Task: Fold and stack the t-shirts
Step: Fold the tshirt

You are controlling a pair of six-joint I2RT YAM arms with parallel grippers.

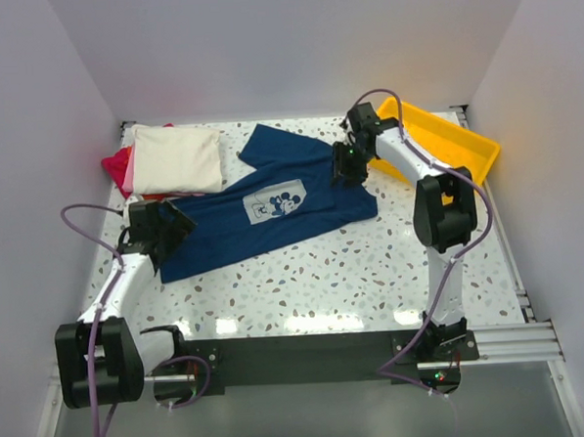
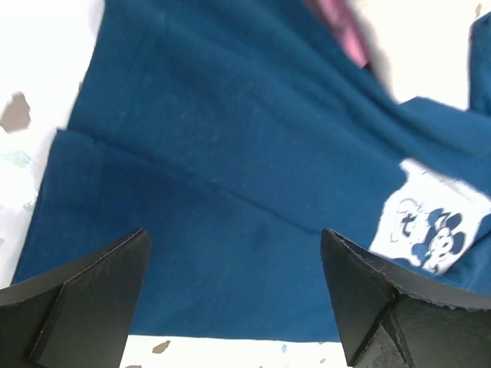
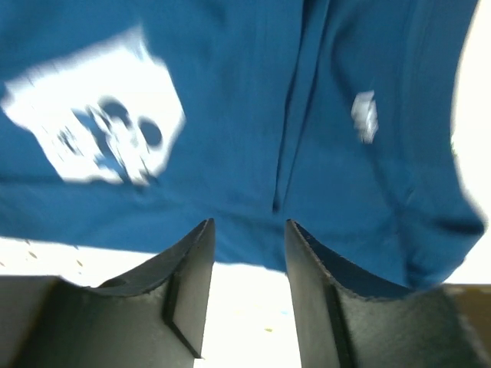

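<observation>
Left claw point(image 2: 234, 238): nearest the lens, fingers spread wide with nothing between them, hanging over the left end of the navy t-shirt point(image 1: 272, 219).
Right claw point(image 3: 248, 224): fingers parted by a narrow gap, gripping nothing, above the shirt's right edge.
Navy t-shirt: spread flat across mid-table, pale cartoon print point(image 1: 275, 206) facing up.
Folded pile: cream shirt point(image 1: 176, 158) on top of a pink shirt point(image 1: 130, 176) and a red shirt point(image 1: 111, 163), back left, just beside the navy one.
Yellow tray point(image 1: 459, 143): back right, by the right arm.
Table point(image 1: 353, 269): speckled white.

The navy t-shirt point(image 1: 224, 237) is soft matt cloth, the speckled table point(image 1: 353, 266) glossy, the yellow tray point(image 1: 457, 143) smooth plastic.
</observation>
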